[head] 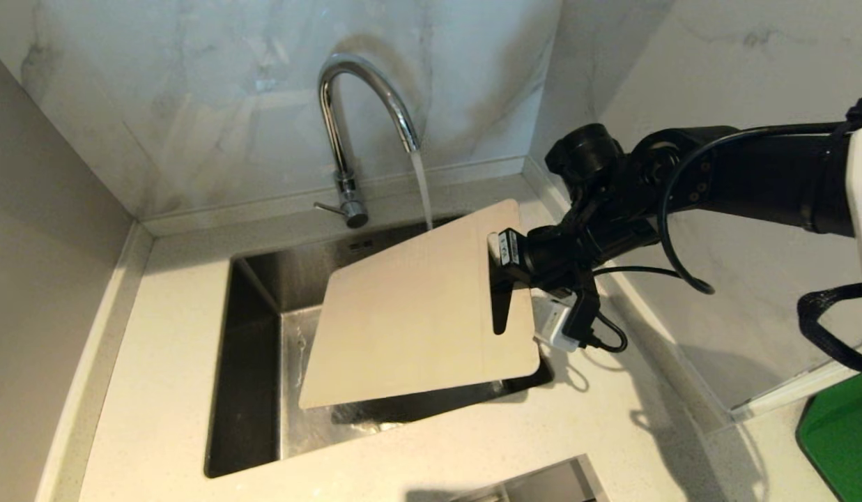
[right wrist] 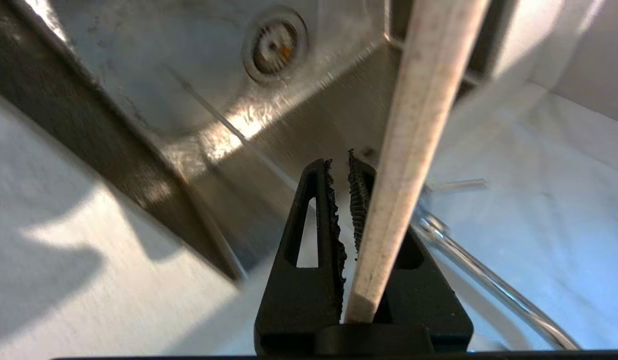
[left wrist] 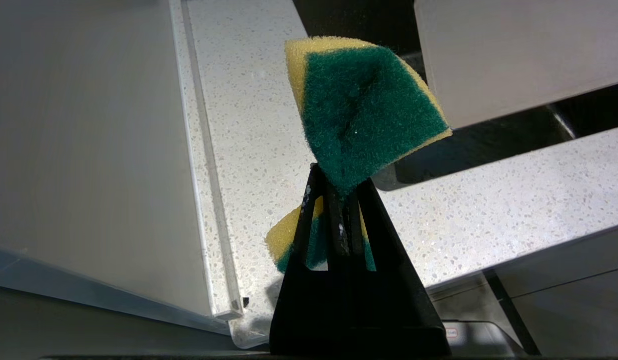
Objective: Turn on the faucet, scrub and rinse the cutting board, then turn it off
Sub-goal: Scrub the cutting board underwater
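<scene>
Cutting board (head: 410,307), pinched in right jaws, tilts across sink (head: 253,390) under faucet (head: 347,118); left jaws pinch sponge (left wrist: 361,110)

I count 1 faucet (head: 347,125) at the sink's back edge, 1 stream of water (head: 422,188) falling from it, and 1 sink (head: 253,348). 1 cutting board (head: 417,314) sits clamped in my right gripper (head: 502,293); 1 sponge (left wrist: 361,112) is pinched in my left gripper (left wrist: 338,200). That makes 2 grippers and 1 drain (right wrist: 275,46).
</scene>
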